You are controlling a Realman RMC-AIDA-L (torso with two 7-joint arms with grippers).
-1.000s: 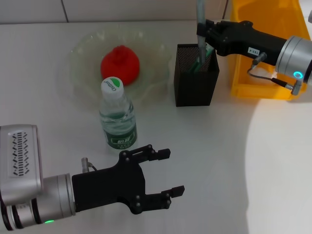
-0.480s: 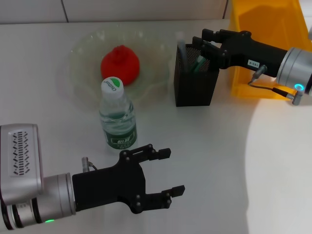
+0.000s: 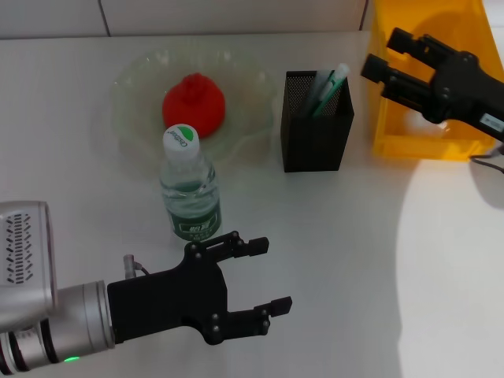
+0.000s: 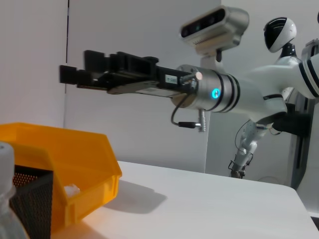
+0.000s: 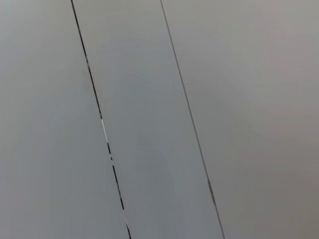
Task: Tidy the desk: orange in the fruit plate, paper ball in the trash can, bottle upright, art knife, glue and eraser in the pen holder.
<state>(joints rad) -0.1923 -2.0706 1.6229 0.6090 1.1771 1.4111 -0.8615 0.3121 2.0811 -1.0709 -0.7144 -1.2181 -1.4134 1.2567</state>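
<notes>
The orange [image 3: 194,104] lies in the fruit plate [image 3: 134,79] at the back left. The bottle [image 3: 190,185] stands upright just in front of the plate. The pen holder [image 3: 315,138] holds the green glue [image 3: 334,82] and the grey art knife [image 3: 318,85], both leaning. My right gripper [image 3: 383,53] is open and empty, raised over the left edge of the yellow trash can [image 3: 425,134]; it also shows in the left wrist view [image 4: 75,74]. My left gripper [image 3: 272,276] is open and empty at the front, below the bottle. The eraser is not seen; what looks like the paper ball lies in the trash can.
The trash can [image 4: 60,169] and the pen holder [image 4: 30,199] also show in the left wrist view, with a small whitish thing [image 4: 70,188] in the can's front opening. The right wrist view shows only a grey panelled wall.
My right gripper let the grey art knife drop into the pen holder, opened, and drew back to the right over the trash can. My left arm shifted slightly to the left.
</notes>
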